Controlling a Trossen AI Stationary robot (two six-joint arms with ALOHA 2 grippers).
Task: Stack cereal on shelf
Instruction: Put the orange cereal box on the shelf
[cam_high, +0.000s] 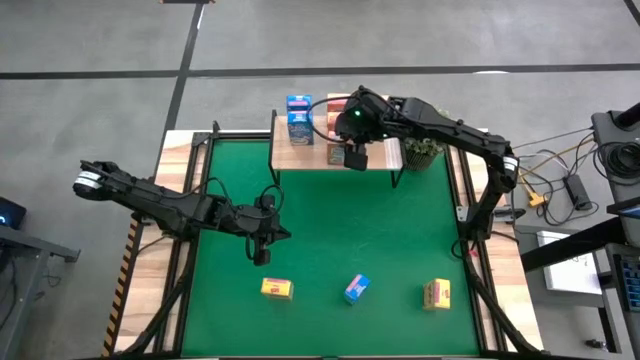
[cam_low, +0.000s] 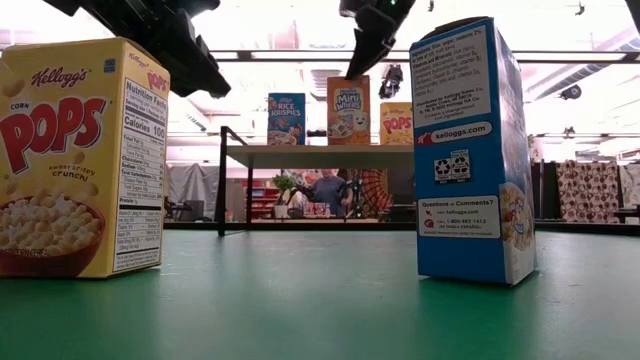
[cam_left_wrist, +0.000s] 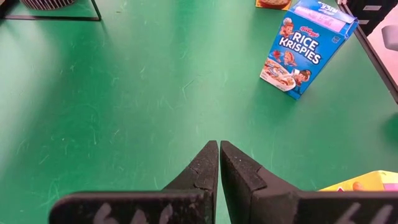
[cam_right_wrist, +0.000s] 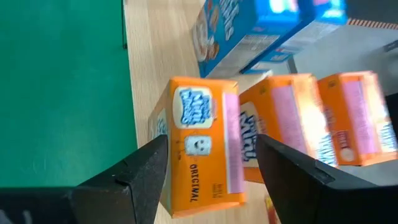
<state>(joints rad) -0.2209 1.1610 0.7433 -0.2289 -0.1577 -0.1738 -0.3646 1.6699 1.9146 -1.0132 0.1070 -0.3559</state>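
Green mat (cam_high: 330, 240) on the table, shelf (cam_high: 282, 160) at its far edge. We see the right gripper (cam_right_wrist: 211, 168) partly open around the front orange box (cam_right_wrist: 196, 146) on the shelf; contact can't be told. Left gripper (cam_left_wrist: 219, 163) hangs mid-mat, fully closed, holding nothing. Three boxes remain along the near edge: yellow (cam_high: 277, 288), blue (cam_high: 356, 288), yellow (cam_high: 437, 293). Light, crushable cardboard, prob slick: pinch the broad faces mid-height, gently.

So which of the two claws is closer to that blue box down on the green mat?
The left. The left gripper, shut, hangs over the mat beside the blue box. The right gripper is over the shelf, across the table.
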